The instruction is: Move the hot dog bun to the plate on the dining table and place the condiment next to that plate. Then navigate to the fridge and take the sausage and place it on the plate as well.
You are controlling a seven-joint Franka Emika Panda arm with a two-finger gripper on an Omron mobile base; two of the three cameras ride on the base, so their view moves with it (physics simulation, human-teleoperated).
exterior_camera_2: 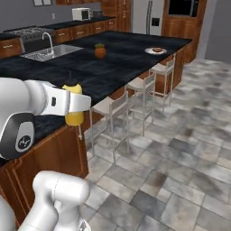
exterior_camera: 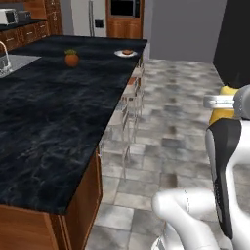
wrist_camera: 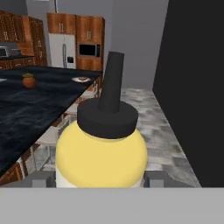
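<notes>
Clamping the yellow squeeze bottle [wrist_camera: 101, 157] between its fingers, the two-finger gripper [exterior_camera_2: 74, 104] holds the condiment upright in the air, above the tiled floor and beside the near edge of the large island with the black marbled stone top [exterior_camera: 44, 132]. In the hand view the bottle's dark collar and tapering nozzle rise straight ahead of the fingers, with the yellow belly seated between them. Beyond the fingers, a row of pale stools [exterior_camera_2: 144, 92] stands along the island's side. Farther out on the stone top sits a small orange pot with a green sprig [exterior_camera: 72, 58], and well past it, at the far corner, the round pale plate [exterior_camera: 126, 54] carries a small brownish bun [exterior_camera: 128, 52]. Farthest from the fingers stands the tall grey refrigerator [exterior_camera: 89, 18].
</notes>
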